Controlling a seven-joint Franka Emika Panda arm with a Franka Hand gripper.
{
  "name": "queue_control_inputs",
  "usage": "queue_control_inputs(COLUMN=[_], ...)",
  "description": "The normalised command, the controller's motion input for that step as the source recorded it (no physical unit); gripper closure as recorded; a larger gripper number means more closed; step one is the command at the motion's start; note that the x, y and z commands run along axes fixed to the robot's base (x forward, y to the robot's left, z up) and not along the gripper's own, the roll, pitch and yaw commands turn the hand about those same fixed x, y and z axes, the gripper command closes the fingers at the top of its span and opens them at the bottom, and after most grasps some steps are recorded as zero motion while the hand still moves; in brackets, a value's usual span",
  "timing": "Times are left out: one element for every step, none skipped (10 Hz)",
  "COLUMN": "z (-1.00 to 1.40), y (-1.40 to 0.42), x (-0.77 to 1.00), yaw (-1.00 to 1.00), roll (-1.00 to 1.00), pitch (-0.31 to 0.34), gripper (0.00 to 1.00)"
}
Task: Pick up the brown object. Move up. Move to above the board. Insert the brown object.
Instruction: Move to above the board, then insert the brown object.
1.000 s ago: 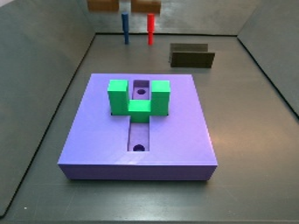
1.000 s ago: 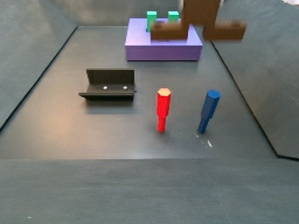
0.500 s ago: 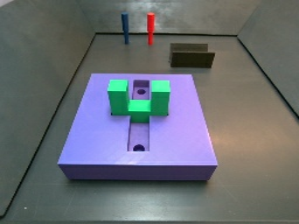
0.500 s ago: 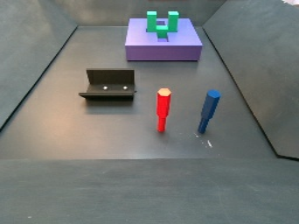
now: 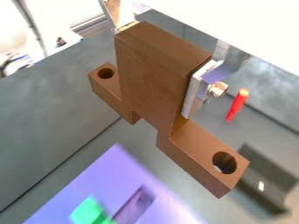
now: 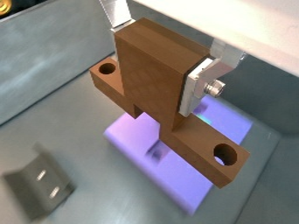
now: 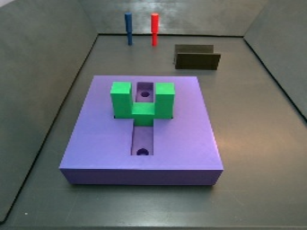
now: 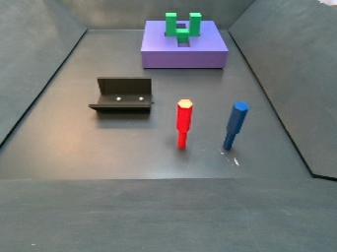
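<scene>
In both wrist views my gripper [image 5: 158, 63] [image 6: 159, 72] is shut on the upright stem of the brown object [image 5: 149, 83] [image 6: 149, 87], an orange-brown T-shaped block with a round hole at each end of its bar. A silver finger [image 5: 200, 87] presses the stem's side. The block hangs high above the purple board [image 5: 107, 185] [image 6: 131, 140]. In both side views the board [image 7: 180, 135] [image 8: 162, 55] lies flat with a green U-shaped block [image 7: 143, 101] [image 8: 183, 25] on its groove. The gripper and the brown object are out of view there.
The dark fixture [image 7: 197, 57] [image 8: 121, 95] stands on the floor away from the board. A red peg [image 7: 153, 29] [image 8: 184, 123] and a blue peg [image 7: 129, 29] [image 8: 235, 125] stand upright side by side. Grey walls enclose the floor.
One second ago the gripper with the brown object showed at the top of both side views. It has risen out of those views. Board, pegs and fixture have not moved.
</scene>
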Motion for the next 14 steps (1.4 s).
queue_control_inputs(z=[0.25, 0.15, 0.07, 0.05, -0.01, -0.08, -0.1, -0.1, -0.1, -0.14, -0.62, -0.75, -0.75, -0.79], y=[-1.4, -0.82, -0.31, -0.19, 0.0, 0.0, -0.03, -0.03, -0.03, -0.05, -0.2, -0.19, -0.05, -0.02], x=[0.42, 0.26, 0.15, 0.1, 0.0, -0.02, -0.01, -0.01, 0.0, 0.0, 0.0, 0.08, 0.02, 0.01], yaw=[0.01, 0.01, 0.01, 0.0, -0.07, -0.54, -0.89, -0.9, -0.91, -0.97, -0.95, -0.92, -0.99, -1.0], roll=[0.01, 0.01, 0.02, 0.0, -0.05, -0.23, -0.26, -0.25, -0.23, -0.16, 0.01, 0.17, 0.19, 0.16], pitch=[0.153, 0.153, 0.136, 0.105, -0.054, -0.237, -0.26, -0.26, -0.251, -0.221, -0.14, -0.06, -0.046, -0.016], gripper=[1.0, 1.0, 1.0, 1.0, 1.0, 1.0, 1.0, 1.0, 1.0, 1.0, 1.0, 1.0, 1.0, 1.0])
